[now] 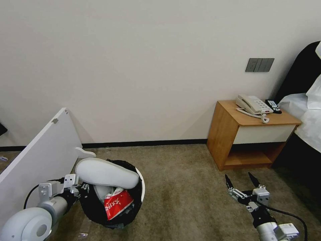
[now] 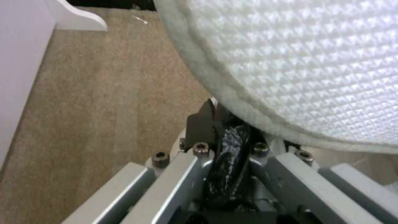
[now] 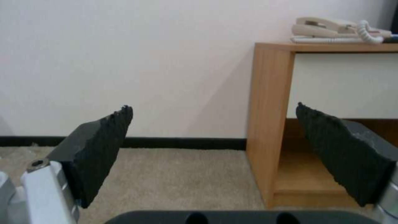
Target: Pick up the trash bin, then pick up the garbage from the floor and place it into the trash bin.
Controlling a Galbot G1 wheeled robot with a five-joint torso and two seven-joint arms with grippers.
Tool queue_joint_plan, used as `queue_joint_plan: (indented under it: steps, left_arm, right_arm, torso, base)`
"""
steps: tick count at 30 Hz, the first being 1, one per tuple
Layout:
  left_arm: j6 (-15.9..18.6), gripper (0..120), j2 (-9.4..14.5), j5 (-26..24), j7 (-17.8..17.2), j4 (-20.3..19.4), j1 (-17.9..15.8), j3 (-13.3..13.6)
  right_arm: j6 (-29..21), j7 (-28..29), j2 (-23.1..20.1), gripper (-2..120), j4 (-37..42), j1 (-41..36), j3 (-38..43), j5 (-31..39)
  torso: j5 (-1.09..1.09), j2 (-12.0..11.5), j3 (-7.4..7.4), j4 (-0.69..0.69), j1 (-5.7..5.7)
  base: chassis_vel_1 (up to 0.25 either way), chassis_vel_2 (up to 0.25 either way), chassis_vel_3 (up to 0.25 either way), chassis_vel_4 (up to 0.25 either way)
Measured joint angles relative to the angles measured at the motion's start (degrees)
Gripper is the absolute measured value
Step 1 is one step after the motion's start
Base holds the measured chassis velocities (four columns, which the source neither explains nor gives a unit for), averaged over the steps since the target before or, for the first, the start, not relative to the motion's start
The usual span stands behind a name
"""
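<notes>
at the lower left of the head view the left claw gripped the black-lined rim of the trash bin. a white slipper and a red wrapper were already inside. the right claw hung open and empty at the lower right. the visible carpet showed only a few small scraps of garbage, so the task looked nearly finished.

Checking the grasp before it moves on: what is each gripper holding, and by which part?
The left gripper pinches the trash bin by its bag-lined rim. The right gripper is open, holding nothing.
</notes>
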Motion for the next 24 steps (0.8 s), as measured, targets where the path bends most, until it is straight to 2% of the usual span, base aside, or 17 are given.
queue_joint_plan:
  steps: [3,7,8,11,13,24]
  left_arm:
    - [-0.01,2,0.41,0.2,0.03,-0.52,0.29,0.07]
    - [-0.09,2,2.92,0.11,0.16,-0.62,-0.02,0.74]
    - [-0.09,2,2.92,0.11,0.16,-0.62,-0.02,0.74]
    - [-0.07,2,2.45,0.29,0.06,-0.66,-0.25,3.15]
    - [-0.05,2,2.44,0.38,0.06,-0.65,0.01,3.5]
    - [-0.09,2,3.1,-0.11,0.42,-0.19,0.3,2.48]
  right_arm:
    - [0.87,0.04,0.38,100,-1.43,0.78,-0.39,1.47]
    - [2.25,-0.42,1.08,100,-2.94,2.86,0.37,1.98]
    - [2.25,-0.42,1.08,100,-2.94,2.86,0.37,1.98]
    - [2.92,-0.89,1.69,100,-3.17,3.04,1.56,1.71]
    - [3.27,-1.43,1.47,100,-3.29,2.51,2.12,1.74]
    - [4.54,-2.89,1.77,100,-4.05,2.47,2.72,1.07]
  torso:
    - [0.01,0.01,0.0,0.0,0.0]
    - [0.02,0.01,0.0,0.01,0.0]
    - [0.02,0.01,0.0,0.01,0.0]
    - [-0.02,0.01,0.0,-0.01,0.0]
    - [0.0,0.01,0.0,-0.02,0.0]
    - [0.01,0.01,0.0,0.0,0.0]
  base:
    - [0.0,0.0,0.0,0.0]
    - [0.0,0.0,0.0,0.0]
    - [0.0,0.0,0.0,0.0]
    - [0.0,0.0,0.0,0.0]
    - [0.0,0.0,0.0,0.0]
    - [0.0,0.0,0.0,0.0]
